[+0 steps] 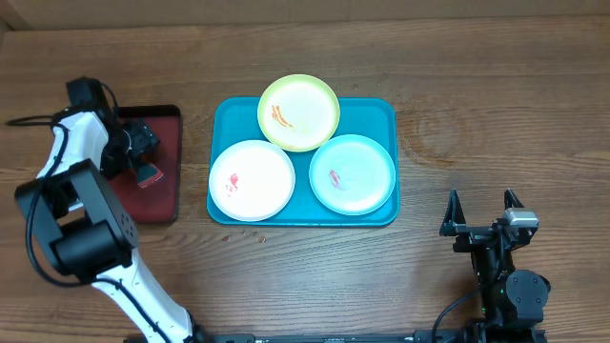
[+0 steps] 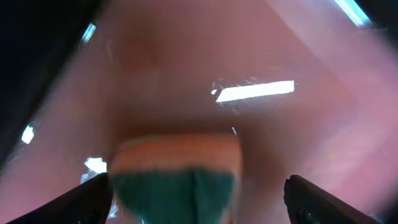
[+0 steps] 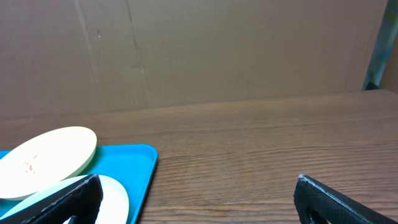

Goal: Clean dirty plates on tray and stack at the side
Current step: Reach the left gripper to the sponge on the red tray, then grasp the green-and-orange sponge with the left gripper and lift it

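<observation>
The turquoise tray (image 1: 379, 114) lies mid-table and holds three plates. The yellow-green plate (image 1: 298, 112) at the back has orange smears. The white plate (image 1: 252, 179) at front left and the pale mint plate (image 1: 352, 173) at front right have small red smears. My left gripper (image 1: 141, 145) is open over a dark red tray, with an orange and green sponge (image 2: 177, 180) between its fingers (image 2: 198, 183), close to the left finger. My right gripper (image 1: 481, 215) is open and empty at the front right. Its wrist view shows the gripper fingers (image 3: 199, 205), the tray corner (image 3: 134, 171), the yellow-green plate (image 3: 50, 158) and the mint plate (image 3: 115, 199).
The dark red, black-rimmed tray (image 1: 160, 202) lies left of the turquoise tray, with the sponge (image 1: 148, 175) on it. Bare wooden table (image 1: 477, 124) lies to the right of the turquoise tray. A brown cardboard wall (image 3: 217, 50) stands behind the table.
</observation>
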